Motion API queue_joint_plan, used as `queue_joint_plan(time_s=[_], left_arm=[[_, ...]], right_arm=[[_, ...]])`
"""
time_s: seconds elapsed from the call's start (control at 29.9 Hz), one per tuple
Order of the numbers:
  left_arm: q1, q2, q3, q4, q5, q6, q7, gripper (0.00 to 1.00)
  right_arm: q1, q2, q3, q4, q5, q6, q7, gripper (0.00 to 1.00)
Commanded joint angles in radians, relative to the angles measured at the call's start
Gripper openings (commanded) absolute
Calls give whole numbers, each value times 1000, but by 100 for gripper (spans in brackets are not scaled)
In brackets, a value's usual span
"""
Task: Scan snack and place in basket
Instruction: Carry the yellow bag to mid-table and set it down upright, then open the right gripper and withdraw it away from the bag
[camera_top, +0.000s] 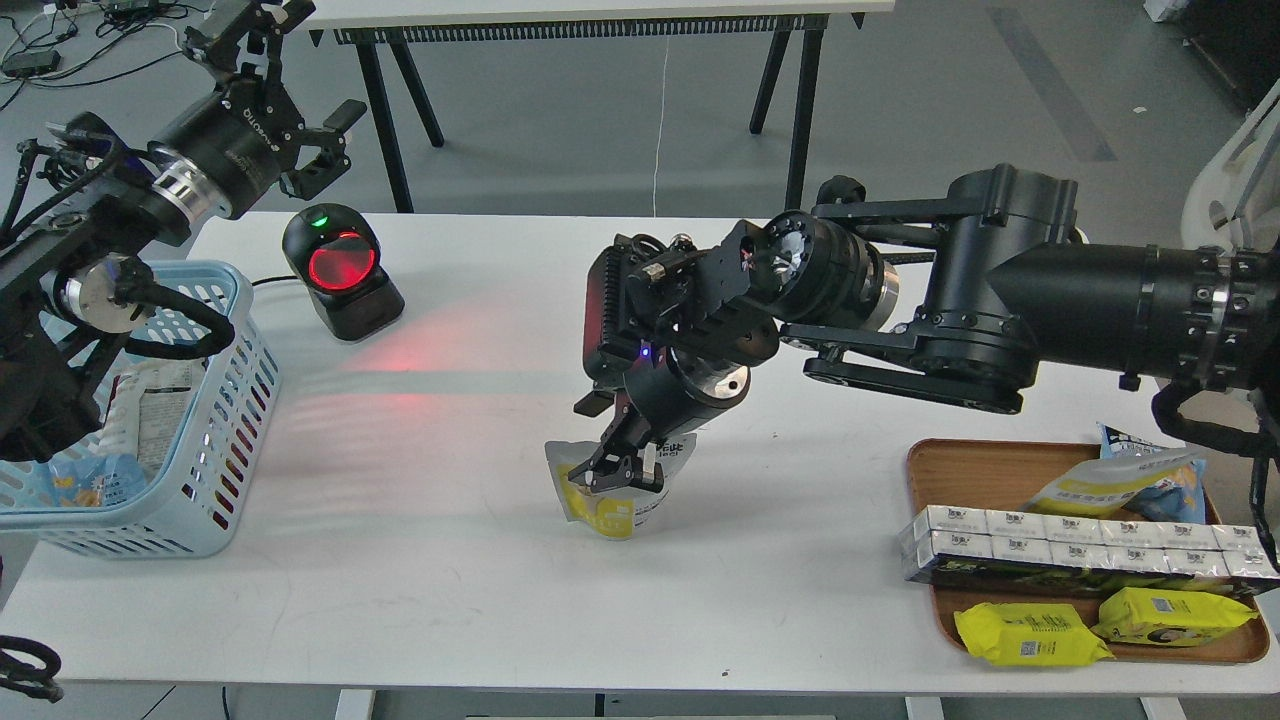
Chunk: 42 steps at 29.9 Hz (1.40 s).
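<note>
right gripper (622, 472) reaching down near the middle of the white table (420, 560), fingers open at the top of the snack pouch (612, 500). pouch standing on the tabletop, slightly tilted, grey-white top partly hidden behind the fingers, yellow lower part showing below them. sitting well apart from the light blue basket (225, 440) at the left edge of the table and from the brown tray (960, 470) at the right.

left gripper (300, 95) hanging raised at far left, above and beyond the basket, fingers spread apart and holding nothing. basket already containing some packets, partly hidden behind the left arm.

barcode scanner (342, 270) standing at the far left of the table, just right of the basket, glowing red in its window with a green light on top, casting a red patch on the tabletop toward the pouch.

tray holding a long row of white boxes (1080, 545), two yellow wrapped packs (1030, 635) with qr labels along its near edge, and a blue-and-yellow bag (1130, 480) at its far side.
</note>
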Motion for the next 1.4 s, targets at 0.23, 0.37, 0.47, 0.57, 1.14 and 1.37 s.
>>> queue_joint_plan(time_s=[0.23, 0.37, 0.47, 0.57, 1.14, 1.37], left_arm=[[-7, 6, -7, 60, 5, 0, -160, 100], [-10, 7, -6, 60, 12, 0, -201, 100], [-18, 10, -6, 60, 15, 0, -201, 100], [-32, 10, -4, 60, 26, 0, -201, 100], [-136, -14, -81, 61, 95, 0, -201, 100], [-145, -27, -87, 61, 90, 0, -201, 100]], right_arm=[[11, -95, 163, -159, 239, 0, 0, 100], [-11, -176, 235, -207, 376, 0, 0, 100], [-29, -228, 281, -237, 481, 0, 0, 100], [-40, -291, 305, -244, 552, 0, 0, 100], [-72, -466, 413, -346, 759, 0, 0, 100], [-94, -515, 411, -346, 811, 0, 0, 100]])
